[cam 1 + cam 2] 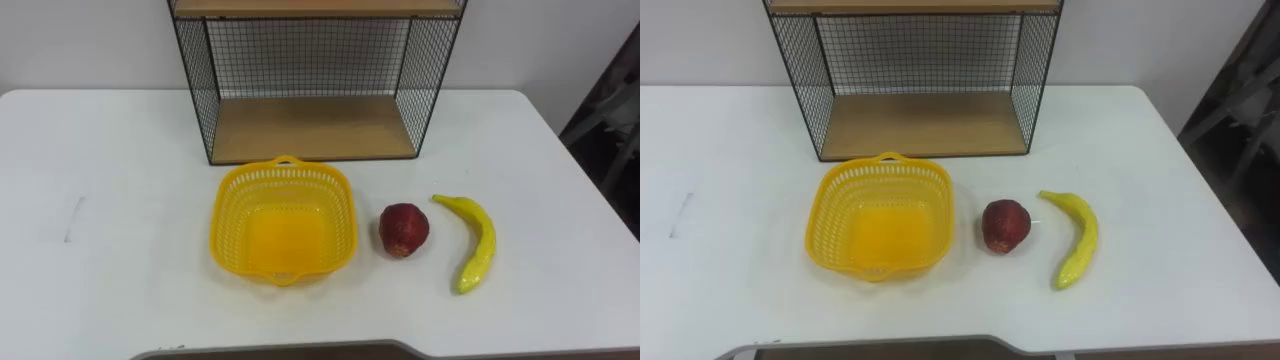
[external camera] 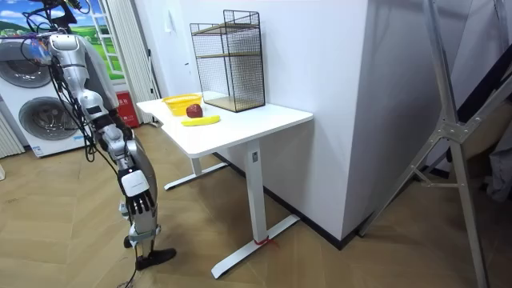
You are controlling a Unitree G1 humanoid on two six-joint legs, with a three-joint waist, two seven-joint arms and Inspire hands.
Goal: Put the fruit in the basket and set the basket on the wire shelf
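Hands: one open, the other's state cannot be told; neither touches the basket (image 1: 228, 215) (it sits empty)
Apple (image 1: 403, 229): just right of the basket, apart
Banana (image 1: 476, 240): farther right of the basket
Wire shelf (image 1: 310, 130): just behind the basket

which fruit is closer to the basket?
The red fruit. It sits just right of the yellow basket, between it and the banana, which lies farther right.

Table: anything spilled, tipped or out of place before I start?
Nothing stands out. The yellow basket sits upright and empty in front of the wire shelf; the red fruit and the banana lie apart on the white table to its right.
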